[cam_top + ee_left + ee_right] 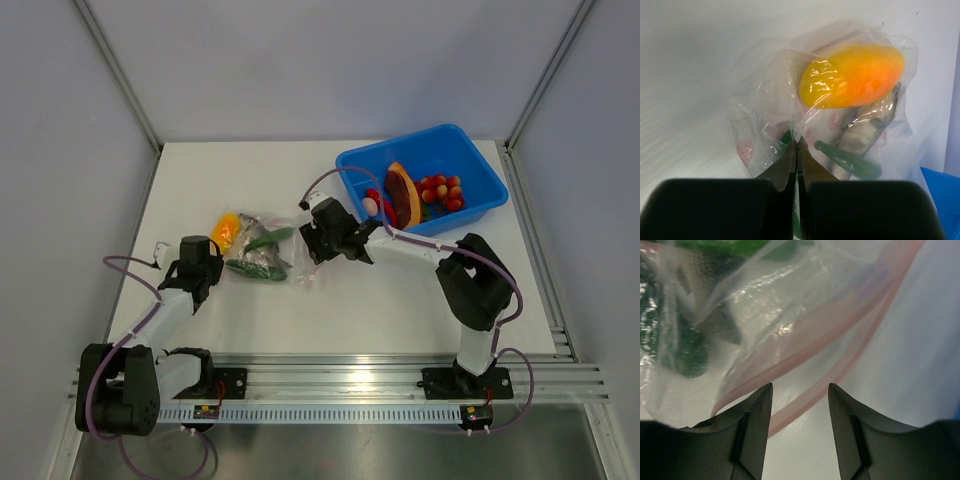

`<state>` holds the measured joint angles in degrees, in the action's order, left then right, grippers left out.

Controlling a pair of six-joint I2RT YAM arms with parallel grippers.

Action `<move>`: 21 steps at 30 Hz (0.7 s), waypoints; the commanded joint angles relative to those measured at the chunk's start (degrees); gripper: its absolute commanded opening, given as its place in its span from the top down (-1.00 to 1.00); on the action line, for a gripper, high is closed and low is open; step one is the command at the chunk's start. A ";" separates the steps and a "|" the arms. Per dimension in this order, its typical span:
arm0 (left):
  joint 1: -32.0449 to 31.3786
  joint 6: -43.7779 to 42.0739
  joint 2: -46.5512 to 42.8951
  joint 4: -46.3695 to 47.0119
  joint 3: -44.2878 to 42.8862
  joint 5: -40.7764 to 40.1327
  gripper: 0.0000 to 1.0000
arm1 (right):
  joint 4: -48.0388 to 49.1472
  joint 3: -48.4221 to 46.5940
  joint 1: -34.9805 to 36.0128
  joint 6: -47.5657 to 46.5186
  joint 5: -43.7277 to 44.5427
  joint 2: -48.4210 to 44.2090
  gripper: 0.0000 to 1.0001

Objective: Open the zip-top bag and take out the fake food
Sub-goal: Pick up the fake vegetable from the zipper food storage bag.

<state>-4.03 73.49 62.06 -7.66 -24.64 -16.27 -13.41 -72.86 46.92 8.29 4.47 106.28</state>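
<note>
The matt white table (380, 300) is the largest surface, and two black-and-white arms reach over it. At the far right sits one blue bin (440, 155) of smooth rigid plastic, rectangular with rounded corners. Left of centre, between the grippers, lies the one zip-top bag (262, 255), thin clear film full of creases and glare. Its pinkish zip strip (840, 335) runs along the right-hand edge.

The left gripper (796, 146) is closed, its tips pinching a fold of the bag's film. The right gripper (800, 390) has its jaws apart, with the zip edge just ahead of the gap and not clamped.

The fake food (228, 230), all glossy plastic, is split between bag and bin. The bag holds one oval yellow-orange fruit (852, 75), one mottled grey fish (867, 120) and two slim green pieces (270, 239). The bin holds one orange-brown wedge (400, 190), one white egg (371, 205) and a tight cluster of small round red tomatoes (442, 192), too packed to count.
</note>
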 commanded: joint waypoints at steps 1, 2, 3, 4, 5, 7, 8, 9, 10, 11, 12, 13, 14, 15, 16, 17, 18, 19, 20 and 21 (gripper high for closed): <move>0.34 -0.37 -1.24 2.74 0.30 0.37 1.00 | 7.25 0.17 1.25 -1.79 -4.29 0.24 -0.10; 0.34 0.68 -1.16 1.61 0.30 0.10 1.00 | 8.13 0.52 1.51 -1.96 -6.64 0.24 -0.11; 0.34 1.29 -1.15 1.07 0.21 -0.60 1.00 | 9.18 0.87 1.51 -2.05 -7.80 0.24 -0.10; 0.34 1.74 -1.15 0.72 0.47 -0.78 1.00 | 9.19 0.70 1.60 -2.14 -9.55 0.33 -0.11; 0.34 2.09 -1.07 0.80 0.56 -0.78 1.00 | 8.93 0.44 1.77 -2.66 -10.44 0.77 -0.11; 0.34 2.09 -0.80 0.81 0.39 -0.52 1.00 | 8.40 -0.35 2.39 -3.28 -11.58 1.21 -0.11; 0.34 2.09 -0.72 0.72 0.47 -0.51 1.00 | 8.23 -0.53 2.83 -4.07 -11.85 1.91 -0.11; 0.34 2.09 -0.54 0.72 0.39 -0.51 1.00 | 7.88 -1.05 3.35 -4.34 -12.20 2.26 -0.11; 0.34 2.00 -0.45 0.63 0.21 -0.51 1.00 | 7.52 -1.49 3.62 -4.77 -12.73 2.61 -0.11; 0.34 2.00 -0.36 0.72 0.21 -0.43 1.00 | 7.17 -1.93 3.97 -5.21 -12.73 3.66 -0.13; 0.34 2.00 -0.45 0.63 0.21 -0.43 1.00 | 5.52 -3.24 4.58 -5.39 -12.38 4.28 -0.15; 0.34 2.00 -0.28 0.63 0.12 -0.43 1.00 | 4.54 -4.04 4.59 -5.48 -12.12 4.81 -0.15; 0.34 2.09 -0.28 0.63 0.21 -0.43 1.00 | 4.01 -4.48 4.76 -6.00 -12.46 5.68 -0.15; 0.34 2.09 -0.28 0.54 0.12 -0.43 1.00 | 3.92 -4.66 4.76 -5.92 -12.82 5.95 -0.16; 0.34 2.00 -0.28 0.54 0.12 -0.43 1.00 | 4.00 -4.75 4.94 -6.01 -14.12 6.22 -0.16; 0.34 2.00 -0.10 0.45 0.04 -0.43 1.00 | 4.09 -4.83 5.11 -6.18 -14.92 6.66 -0.18; 0.34 2.00 -0.01 0.54 0.03 -0.25 1.00 | 4.18 -5.10 5.03 -6.27 -15.62 6.83 -0.20; 0.34 1.92 0.08 0.54 -0.05 -0.16 1.00 | 4.35 -5.01 5.38 -6.36 -17.11 6.84 -0.21; 0.34 1.74 0.34 0.45 -0.14 -0.08 1.00 | 4.62 -5.01 5.47 -6.62 -17.91 7.01 -0.21; 0.34 1.65 0.51 0.45 -0.23 0.10 1.00 | 5.40 -4.66 5.64 -6.71 -18.44 7.01 -0.22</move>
<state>-3.92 75.09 62.02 -7.86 -24.60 -16.32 -9.32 -75.37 51.59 3.18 -9.67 113.19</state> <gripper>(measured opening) 0.002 0.603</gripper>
